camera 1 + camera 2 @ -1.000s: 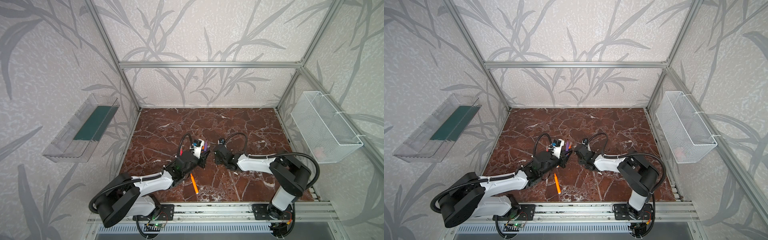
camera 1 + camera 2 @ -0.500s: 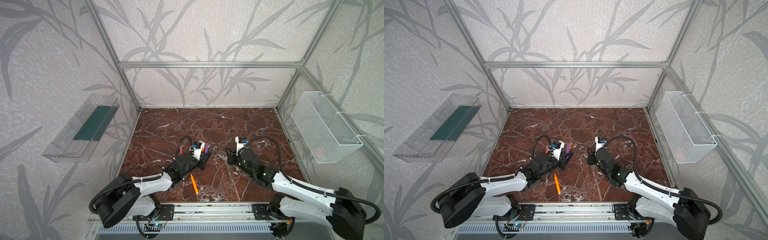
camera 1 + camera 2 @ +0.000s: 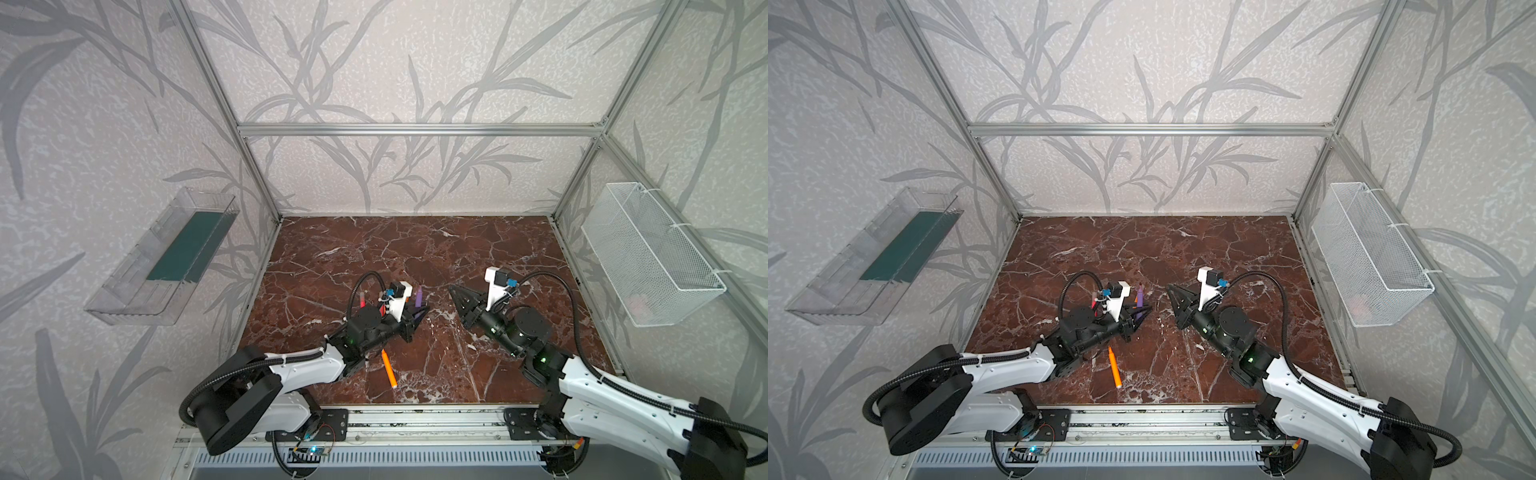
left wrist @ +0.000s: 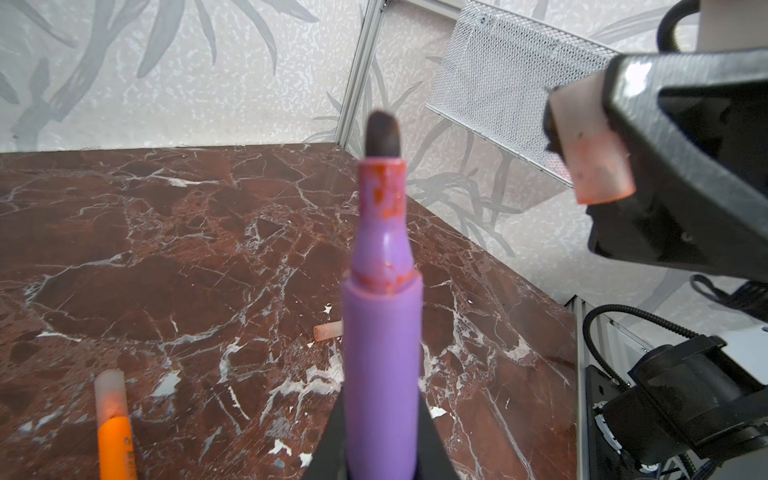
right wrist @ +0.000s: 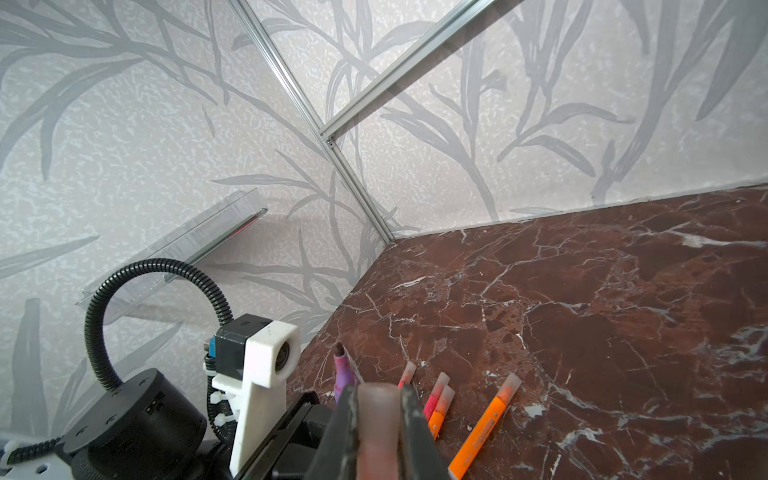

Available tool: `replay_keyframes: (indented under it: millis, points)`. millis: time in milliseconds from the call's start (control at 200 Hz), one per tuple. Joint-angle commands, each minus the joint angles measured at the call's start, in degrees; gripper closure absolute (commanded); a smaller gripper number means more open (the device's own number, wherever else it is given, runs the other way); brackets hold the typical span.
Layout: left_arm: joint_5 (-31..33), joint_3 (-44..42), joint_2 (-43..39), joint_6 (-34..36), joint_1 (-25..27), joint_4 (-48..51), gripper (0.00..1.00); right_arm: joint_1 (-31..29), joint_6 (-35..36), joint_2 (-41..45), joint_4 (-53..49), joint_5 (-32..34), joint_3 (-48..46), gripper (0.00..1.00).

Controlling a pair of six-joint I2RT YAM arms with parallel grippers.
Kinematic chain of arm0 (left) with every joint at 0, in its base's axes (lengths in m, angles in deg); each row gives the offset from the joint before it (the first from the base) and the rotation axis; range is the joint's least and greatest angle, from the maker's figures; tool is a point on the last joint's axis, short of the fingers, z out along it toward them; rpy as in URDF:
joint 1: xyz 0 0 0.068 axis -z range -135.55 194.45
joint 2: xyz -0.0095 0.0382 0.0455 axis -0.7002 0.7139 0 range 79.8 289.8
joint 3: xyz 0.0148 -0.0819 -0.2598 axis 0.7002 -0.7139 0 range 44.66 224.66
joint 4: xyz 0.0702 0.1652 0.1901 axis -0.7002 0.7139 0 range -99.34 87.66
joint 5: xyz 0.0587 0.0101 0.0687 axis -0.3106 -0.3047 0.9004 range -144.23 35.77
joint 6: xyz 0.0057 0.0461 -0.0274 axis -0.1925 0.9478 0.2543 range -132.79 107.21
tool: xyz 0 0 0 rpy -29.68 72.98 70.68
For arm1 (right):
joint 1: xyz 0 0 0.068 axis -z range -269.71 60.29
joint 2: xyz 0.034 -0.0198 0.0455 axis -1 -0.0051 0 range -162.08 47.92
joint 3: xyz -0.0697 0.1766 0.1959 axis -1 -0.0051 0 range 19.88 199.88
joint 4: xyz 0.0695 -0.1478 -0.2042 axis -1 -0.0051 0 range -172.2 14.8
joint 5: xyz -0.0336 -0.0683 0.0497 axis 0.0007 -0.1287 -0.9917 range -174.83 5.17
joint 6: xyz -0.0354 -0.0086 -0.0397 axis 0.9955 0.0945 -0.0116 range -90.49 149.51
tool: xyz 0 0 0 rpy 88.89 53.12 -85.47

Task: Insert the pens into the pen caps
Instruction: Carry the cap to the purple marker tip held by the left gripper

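Observation:
My left gripper [image 3: 419,312] is shut on a purple pen [image 4: 380,332] whose dark bare tip points up and away. Just to its right, my right gripper [image 3: 451,288] is shut on a pale pen cap [image 5: 377,419], held a short gap from that tip; the cap [image 4: 590,145] is smeared orange-red at one end. An orange pen [image 3: 388,368] lies on the marble near the left arm, and a pink-red pen [image 3: 362,299] shows behind the left wrist. In the right wrist view several capped pens [image 5: 486,424] lie side by side. One loose cap [image 4: 328,331] rests on the floor.
A white wire basket [image 3: 648,257] hangs on the right wall and a clear shelf [image 3: 166,257] on the left wall. The brown marble floor [image 3: 415,249] is walled on three sides, with a metal rail [image 3: 415,415] along the front.
The right arm has swung out and its gripper has drawn back to the right, widening the gap to the purple pen. The left gripper has barely moved.

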Motion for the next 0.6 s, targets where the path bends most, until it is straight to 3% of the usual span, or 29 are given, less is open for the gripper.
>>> replay_keyframes:
  millis: [0, 595]
  points:
    - [-2.34, -0.33, 0.81, -0.79, 0.07, -3.91, 1.0, -0.46, -0.3, -2.66, 5.84, -2.97, 1.18, 1.0]
    - [-3.88, -0.29, 1.6, -1.59, 0.06, -5.43, 1.0, -1.52, 2.62, -13.58, 10.86, -2.24, 9.47, 1.0]
